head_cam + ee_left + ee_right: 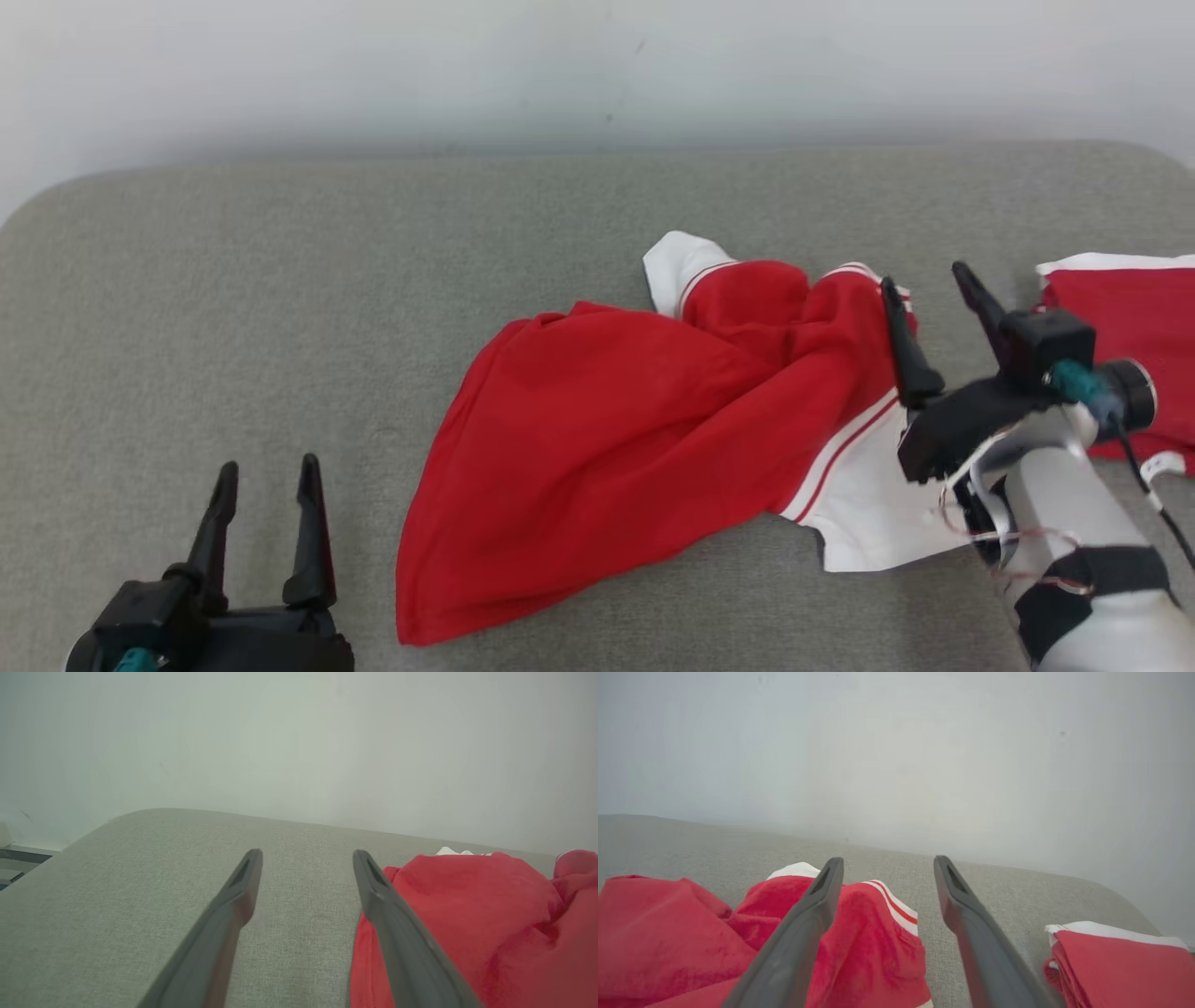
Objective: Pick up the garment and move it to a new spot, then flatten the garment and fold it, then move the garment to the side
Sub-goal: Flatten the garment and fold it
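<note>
Biggest thing in the head view is the grey padded surface, with the pale wall across the top of the frame. The garment is red with white striped trim. It lies crumpled in a loose heap from centre to centre-right of the frame, resting on the surface, white hem toward the lower right. A second red piece with a white edge sits folded at the right edge, apart from the garment, a strip of grey between them. My pale forearm comes in from the lower right. My right gripper is at centre-right, jaws spread wide, gripping nothing; the right wrist view shows bare grey between the fingers. One finger overlaps the garment's striped edge, can't tell if it touches; the other is over the grey strip. My left gripper is at lower left, jaws spread wide, empty, over bare surface, with the garment's lower corner near but apart on its right in the frame
</note>
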Tool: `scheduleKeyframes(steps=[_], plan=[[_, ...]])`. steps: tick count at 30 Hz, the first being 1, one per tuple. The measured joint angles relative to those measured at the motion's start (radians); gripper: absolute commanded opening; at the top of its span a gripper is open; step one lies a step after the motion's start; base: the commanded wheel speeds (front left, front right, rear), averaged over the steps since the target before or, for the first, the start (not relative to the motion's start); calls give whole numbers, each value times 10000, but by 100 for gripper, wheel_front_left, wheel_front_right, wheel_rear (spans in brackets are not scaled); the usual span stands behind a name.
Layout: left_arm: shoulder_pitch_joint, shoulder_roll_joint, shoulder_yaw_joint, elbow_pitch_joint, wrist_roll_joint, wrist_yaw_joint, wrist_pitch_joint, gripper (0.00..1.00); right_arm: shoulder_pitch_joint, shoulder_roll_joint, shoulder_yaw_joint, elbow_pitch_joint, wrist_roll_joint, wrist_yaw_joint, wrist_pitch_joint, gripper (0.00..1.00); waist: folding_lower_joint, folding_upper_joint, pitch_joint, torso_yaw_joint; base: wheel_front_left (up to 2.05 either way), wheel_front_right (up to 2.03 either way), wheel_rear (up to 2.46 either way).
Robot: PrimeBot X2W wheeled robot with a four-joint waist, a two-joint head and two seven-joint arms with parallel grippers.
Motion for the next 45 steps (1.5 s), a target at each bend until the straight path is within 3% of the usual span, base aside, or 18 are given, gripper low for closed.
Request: scheduleKeyframes(steps=[9, 15, 26, 45], plan=[[359, 0, 391, 138, -23, 376, -2, 100, 2339, 198, -6, -2395, 33, 0, -313, 100, -2, -1, -693, -669, 0, 0, 0], [603, 0, 360, 476, -21, 472, -2, 100, 3769, 545, -94, -3127, 180, 0, -314, 100, -2, -1, -1193, -963, 0, 0, 0], [789, 0, 341, 1055, 142, 470, 0, 100, 4698, 1057, 25, -3041, 194, 0, -313, 100, -2, -2, -1806, -1303, 0, 0, 0], [1273, 0, 105, 1135, 119, 460, -2, 100, 4851, 1139, -123, -2817, 174, 0, -313, 100, -1, -1, -1891, -1271, 0, 0, 0]])
